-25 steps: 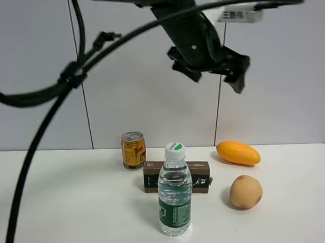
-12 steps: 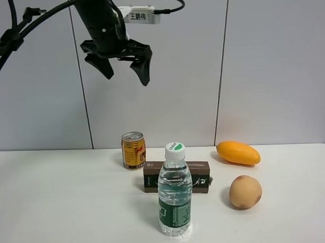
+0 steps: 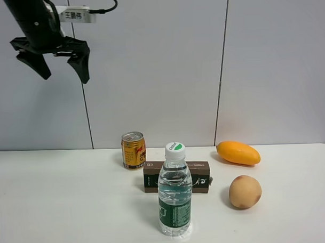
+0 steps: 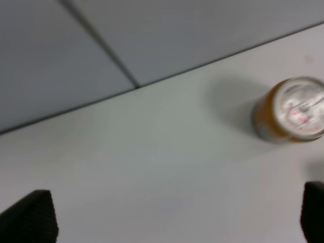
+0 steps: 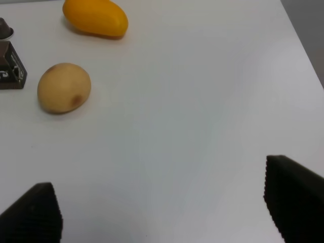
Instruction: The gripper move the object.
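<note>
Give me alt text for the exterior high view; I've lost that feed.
The open, empty left gripper hangs high at upper left, far above the white table. On the table sit a pale tan fruit at right, an orange mango behind it, a water bottle in front of a brown box, and a gold can behind.

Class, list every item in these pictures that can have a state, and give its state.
left gripper, open, empty, high above the table.
right gripper, open, empty.
water bottle, upright, capped.
can, upright.
brown box, lying lengthwise behind the water bottle.
mango, lying on the table, whole.
pale fruit, resting on the table, not held.
</note>
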Available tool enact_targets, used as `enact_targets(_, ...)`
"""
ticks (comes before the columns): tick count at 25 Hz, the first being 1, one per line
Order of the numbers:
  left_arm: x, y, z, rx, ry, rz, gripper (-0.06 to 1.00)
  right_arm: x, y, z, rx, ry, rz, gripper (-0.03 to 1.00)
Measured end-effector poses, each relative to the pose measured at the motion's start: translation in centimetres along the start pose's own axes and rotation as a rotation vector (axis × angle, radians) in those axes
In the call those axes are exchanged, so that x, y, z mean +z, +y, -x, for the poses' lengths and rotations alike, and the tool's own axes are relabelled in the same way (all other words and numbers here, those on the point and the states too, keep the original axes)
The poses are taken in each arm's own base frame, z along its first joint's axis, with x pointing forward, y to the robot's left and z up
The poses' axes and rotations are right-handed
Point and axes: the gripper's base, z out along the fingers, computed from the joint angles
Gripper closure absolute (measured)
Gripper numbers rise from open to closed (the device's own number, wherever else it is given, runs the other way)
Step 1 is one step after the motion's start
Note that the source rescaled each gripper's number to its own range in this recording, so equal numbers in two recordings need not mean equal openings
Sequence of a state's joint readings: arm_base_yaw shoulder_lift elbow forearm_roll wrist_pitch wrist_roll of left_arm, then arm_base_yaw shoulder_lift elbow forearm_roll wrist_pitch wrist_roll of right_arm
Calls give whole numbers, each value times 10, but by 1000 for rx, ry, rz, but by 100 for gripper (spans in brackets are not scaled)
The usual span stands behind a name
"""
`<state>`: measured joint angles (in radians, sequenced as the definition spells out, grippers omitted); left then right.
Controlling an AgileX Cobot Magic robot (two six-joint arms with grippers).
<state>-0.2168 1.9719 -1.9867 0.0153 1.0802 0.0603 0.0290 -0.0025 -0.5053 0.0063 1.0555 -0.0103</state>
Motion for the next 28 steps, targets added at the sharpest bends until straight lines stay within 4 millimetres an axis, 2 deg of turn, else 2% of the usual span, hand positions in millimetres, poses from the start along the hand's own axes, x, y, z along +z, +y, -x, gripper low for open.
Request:
enact_targets(5,-23,42,-34,-89,-2,60,-5,0,0,0,0,0,0,-3)
enact_targets(9,-57,72,-71,-169,-61,127,-5,0,0,0,0,0,0,-3)
enact_targets(12,-82,86,-109,-228,-89,177,-5,0,0,0,0,0,0,-3)
enact_targets(13,-100,92,-134,-269,-105,213,-5,0,0,0,0,0,0,-3)
enact_targets(17,-135,91,-186,-340,-132,279,-5,0,0,0,0,0,0,-3)
enact_targets(20,-157,80,-222,-373,-171,321,-5,0,0,0,0,0,0,-3)
enact_targets(23,-176,60,-256,-384,-234,344,-5,0,0,0,0,0,0,-3)
enact_targets(28,-184,27,-305,-404,-303,319,-5,0,0,0,1,0,0,-3)
